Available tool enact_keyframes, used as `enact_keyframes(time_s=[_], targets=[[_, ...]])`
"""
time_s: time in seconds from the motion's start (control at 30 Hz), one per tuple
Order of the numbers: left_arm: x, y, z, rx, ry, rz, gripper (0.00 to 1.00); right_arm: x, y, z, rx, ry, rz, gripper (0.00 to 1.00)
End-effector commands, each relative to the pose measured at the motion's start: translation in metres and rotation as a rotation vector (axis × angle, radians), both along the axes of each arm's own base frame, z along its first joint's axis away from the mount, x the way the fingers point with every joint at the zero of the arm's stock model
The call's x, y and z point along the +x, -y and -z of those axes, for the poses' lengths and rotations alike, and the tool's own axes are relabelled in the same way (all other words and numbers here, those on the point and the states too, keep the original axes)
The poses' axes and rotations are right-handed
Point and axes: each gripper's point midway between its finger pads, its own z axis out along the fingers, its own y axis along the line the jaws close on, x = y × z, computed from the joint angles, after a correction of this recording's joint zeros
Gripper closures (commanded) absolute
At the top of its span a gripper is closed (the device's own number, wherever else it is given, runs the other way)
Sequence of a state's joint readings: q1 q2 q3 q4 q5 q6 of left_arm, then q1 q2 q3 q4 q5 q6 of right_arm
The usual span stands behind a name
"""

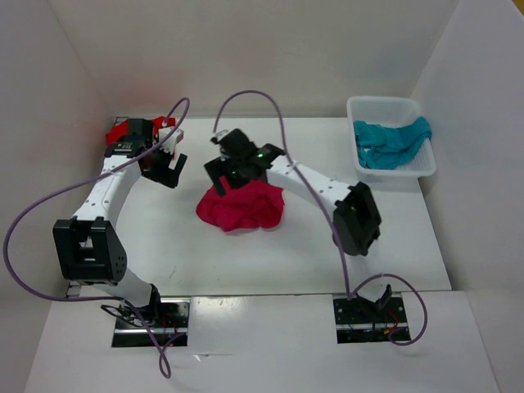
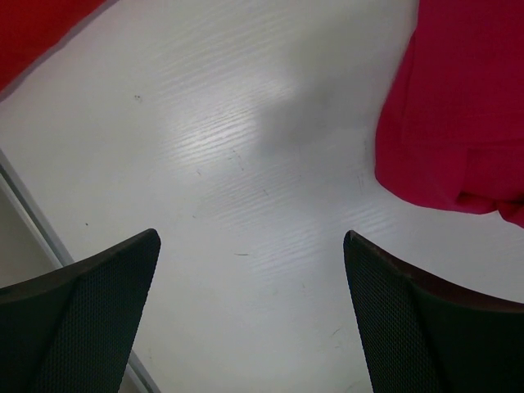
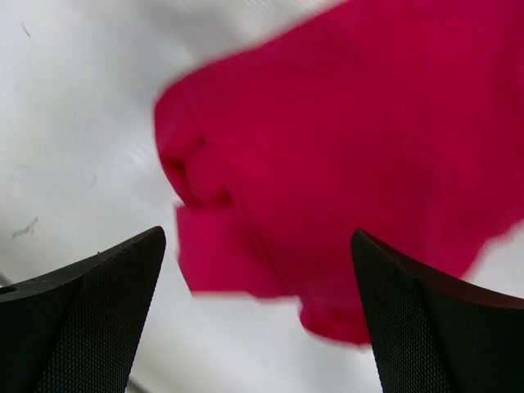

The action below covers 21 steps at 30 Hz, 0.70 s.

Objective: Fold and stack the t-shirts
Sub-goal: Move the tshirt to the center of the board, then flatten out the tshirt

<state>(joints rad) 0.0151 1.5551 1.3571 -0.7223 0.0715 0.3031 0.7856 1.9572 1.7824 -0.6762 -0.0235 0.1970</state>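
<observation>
left gripper [image 2: 252,237]: jaws wide apart, nothing in 'em, over bare table [image 1: 164,246] | right gripper [image 3: 258,233]: spread wide too, hanging right above the crimson-pink shirt [image 1: 241,206], not gripping it | that shirt: crumpled heap mid-table | red shirt [image 1: 117,131]: far-left corner | teal shirt [image 1: 391,143]: draped in the white basket [image 1: 381,101], far right

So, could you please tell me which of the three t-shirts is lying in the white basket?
The teal-blue t-shirt: it lies crumpled in the basket at far right, while the crimson-pink one sits mid-table and the red one far left.
</observation>
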Motion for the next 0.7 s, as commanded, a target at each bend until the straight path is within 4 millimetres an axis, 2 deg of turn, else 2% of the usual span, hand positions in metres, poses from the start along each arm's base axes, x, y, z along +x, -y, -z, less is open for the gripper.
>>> enact_keyframes(time_s=[0.0,0.03,0.07,0.1,0.13,0.2,0.27,0.33,0.37,0.4,0.53,0.63,0.67], targets=[[0.003,-0.003,-0.004,0.002,0.033,-0.046,0.01,0.021,-0.044,0.003,-0.081,0.161,-0.040,0.02],[0.001,-0.003,-0.003,0.003,0.032,-0.046,0.01,0.022,-0.050,0.010,-0.112,0.168,-0.050,0.02],[0.003,-0.005,-0.004,0.010,0.041,-0.051,0.01,0.026,-0.057,0.004,-0.135,0.201,-0.068,0.02],[-0.001,-0.005,-0.001,0.010,0.034,-0.051,0.01,0.027,-0.061,0.032,-0.193,0.181,-0.084,0.02],[-0.003,-0.005,0.003,0.010,0.027,-0.051,0.01,0.029,-0.070,0.026,-0.214,0.223,-0.091,0.03],[-0.004,-0.007,0.003,0.020,0.035,-0.058,0.01,0.027,-0.073,0.053,-0.265,0.195,-0.100,0.03],[-0.005,-0.015,-0.001,0.056,0.046,-0.084,0.01,0.028,-0.075,0.054,-0.258,0.190,-0.089,0.05],[-0.005,-0.018,0.001,0.074,0.046,-0.096,0.01,0.028,-0.074,0.069,-0.279,0.173,-0.093,0.05],[-0.005,-0.022,0.001,0.069,0.046,-0.114,0.01,0.028,-0.074,0.070,-0.279,0.173,-0.093,0.06],[-0.005,-0.022,0.001,0.069,0.046,-0.115,0.01,0.029,-0.075,0.081,-0.289,0.164,-0.095,0.06],[-0.004,-0.030,-0.002,0.063,0.055,-0.157,0.01,0.033,-0.073,0.097,-0.311,0.146,-0.090,0.09],[-0.003,-0.039,-0.004,0.056,0.063,-0.195,0.01,0.033,-0.072,0.103,-0.315,0.135,-0.085,0.24],[-0.003,-0.042,-0.003,0.043,0.063,-0.201,0.01,0.037,-0.068,0.103,-0.316,0.134,-0.074,0.36]])
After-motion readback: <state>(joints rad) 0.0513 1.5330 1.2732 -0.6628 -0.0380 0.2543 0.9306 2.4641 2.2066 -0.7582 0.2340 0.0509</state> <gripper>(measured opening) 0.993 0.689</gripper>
